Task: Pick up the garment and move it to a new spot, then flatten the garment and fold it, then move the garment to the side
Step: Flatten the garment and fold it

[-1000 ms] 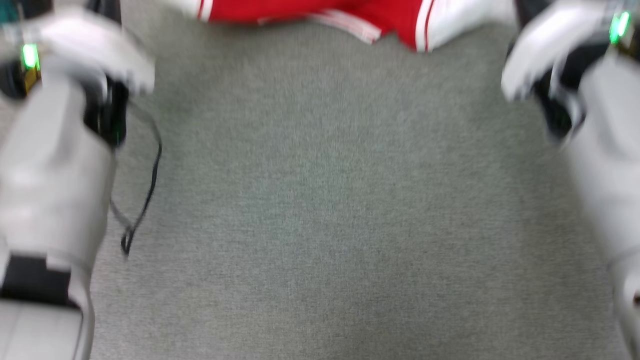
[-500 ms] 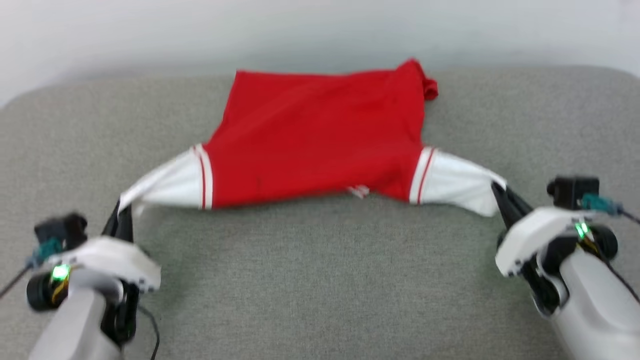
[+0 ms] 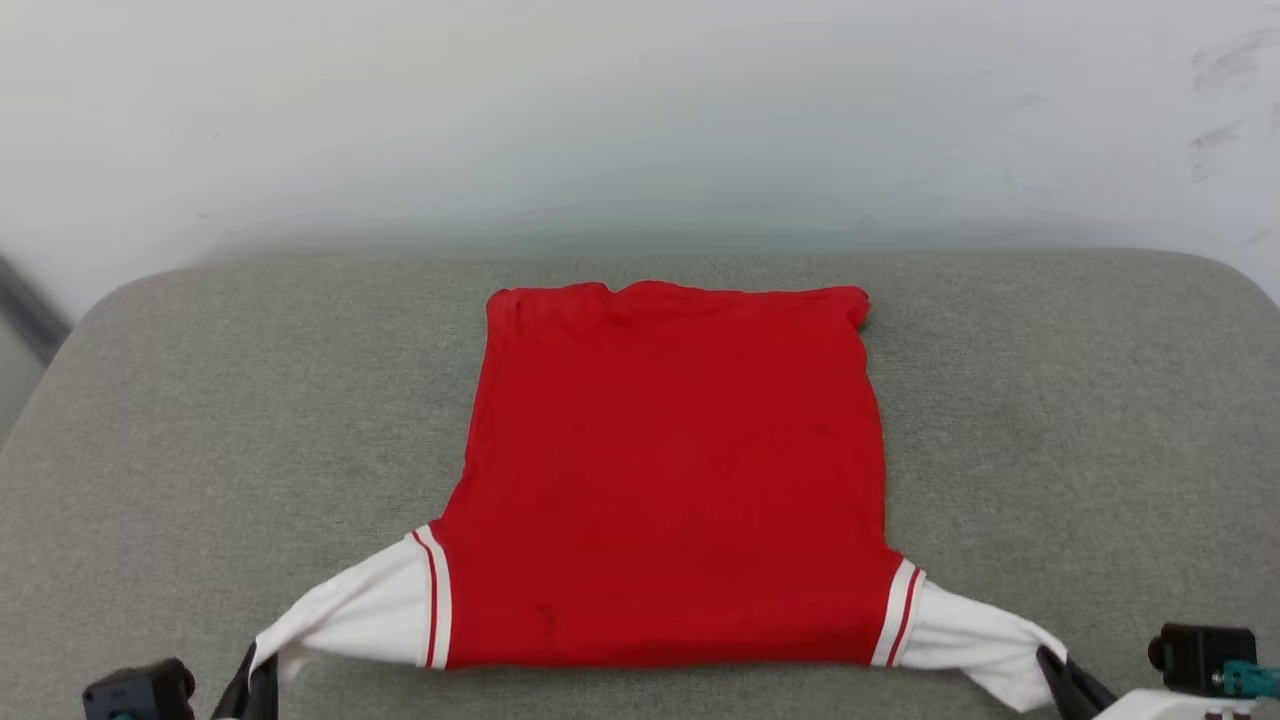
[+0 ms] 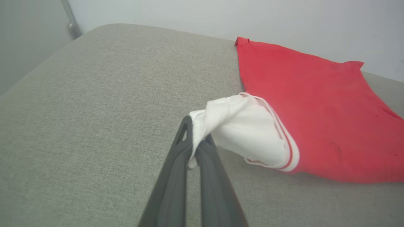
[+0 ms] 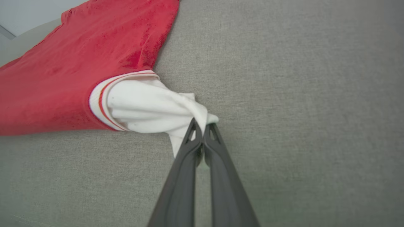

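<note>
1. Work surface. A grey woven-fabric padded surface [image 3: 200, 420] spans the width of the head view. The weave is fine and uniform in colour. The two far corners are rounded, and the far edge curves down in front of the wall.

2. Room. A plain off-white wall [image 3: 640, 120] stands directly behind the surface. Faint dark scuff marks [image 3: 1220, 60] show on it at the upper right of the head view. In the left wrist view a grey metal tube [image 4: 71, 19] runs up beside the far left corner of the surface.

3. Task item. The garment [image 3: 670, 480], a red jersey-style shirt with white sleeves and red-and-white striped trim, lies spread near the middle of the surface with a plain red side up. The red body lies flat with only shallow creases. Its far edge is close to the far edge of the surface, and the sleeve end is nearest the robot.

4. End effectors. The left gripper [image 4: 194, 138] has its two dark fingers closed on the tip of the left white sleeve [image 4: 243, 126]. The right gripper [image 5: 202, 129] is likewise closed on the tip of the right white sleeve [image 5: 148, 107]. Each sleeve is drawn outward from the red body and bunches to a point at the fingers.
</note>
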